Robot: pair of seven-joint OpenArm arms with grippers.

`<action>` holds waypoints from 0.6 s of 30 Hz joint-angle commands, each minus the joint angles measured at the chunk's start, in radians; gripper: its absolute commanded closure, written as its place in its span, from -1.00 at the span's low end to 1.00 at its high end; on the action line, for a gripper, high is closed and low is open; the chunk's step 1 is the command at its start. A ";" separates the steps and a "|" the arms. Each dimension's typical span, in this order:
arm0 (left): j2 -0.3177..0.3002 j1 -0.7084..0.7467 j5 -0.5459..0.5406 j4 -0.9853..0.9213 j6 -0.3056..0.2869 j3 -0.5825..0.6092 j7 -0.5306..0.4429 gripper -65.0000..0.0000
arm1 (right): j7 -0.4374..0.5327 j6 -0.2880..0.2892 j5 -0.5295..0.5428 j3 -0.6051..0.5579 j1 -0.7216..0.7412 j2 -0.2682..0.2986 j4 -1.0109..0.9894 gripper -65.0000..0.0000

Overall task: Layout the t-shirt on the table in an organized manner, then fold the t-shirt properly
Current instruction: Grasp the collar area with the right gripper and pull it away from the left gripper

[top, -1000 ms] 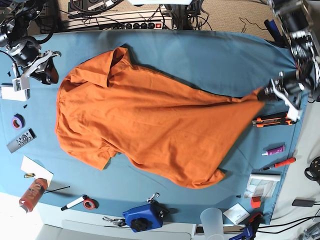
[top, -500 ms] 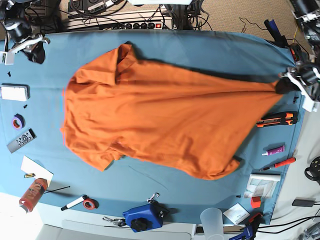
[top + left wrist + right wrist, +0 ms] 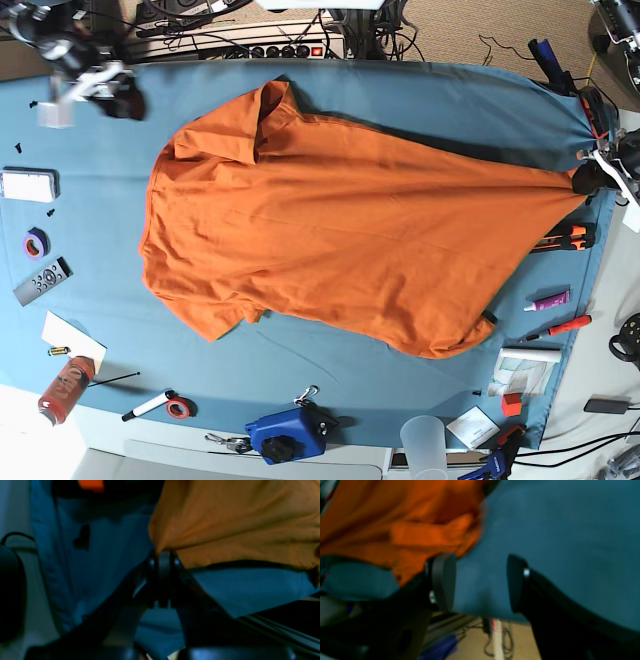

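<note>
The orange t-shirt [image 3: 340, 230] lies spread over the blue-covered table [image 3: 450, 110], collar toward the far left and hem stretched to a point at the right edge. My left gripper [image 3: 592, 178] is shut on that hem corner. The left wrist view shows the jaws of the left gripper [image 3: 162, 555] pinched on the orange t-shirt [image 3: 237, 525] fabric. My right gripper [image 3: 110, 95] hovers at the far left corner, apart from the shirt. In the right wrist view the right gripper [image 3: 480, 582] is open with only blue cloth between its fingers [image 3: 443, 580], and the t-shirt [image 3: 395, 525] lies beside it.
An orange-black cutter [image 3: 565, 238], a purple tube [image 3: 548, 299] and a red marker [image 3: 565, 326] lie by the right edge. A blue device [image 3: 288, 433] and a plastic cup [image 3: 424, 440] sit at the front. A remote [image 3: 42, 280], a tape roll [image 3: 36, 241] and a red bottle [image 3: 66, 388] line the left side.
The left gripper has pulled the hem corner farther right, stretching and sliding the shirt that way. The right gripper has moved to the far left corner and opened wider.
</note>
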 commanded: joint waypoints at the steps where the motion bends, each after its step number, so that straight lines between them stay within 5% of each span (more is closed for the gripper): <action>1: -0.024 -0.005 -0.018 0.016 -0.004 -0.010 -0.015 1.00 | 0.021 0.001 0.024 -0.021 -0.004 0.014 -0.005 0.01; 7: -0.024 -0.005 -0.018 0.016 -0.004 -0.010 -0.022 1.00 | 0.042 0.001 0.003 -0.148 0.050 0.014 -0.101 0.01; 18: -0.024 -0.005 -0.018 0.016 -0.003 -0.010 -0.022 1.00 | 0.109 0.001 -0.167 -0.160 0.253 0.014 -0.171 0.01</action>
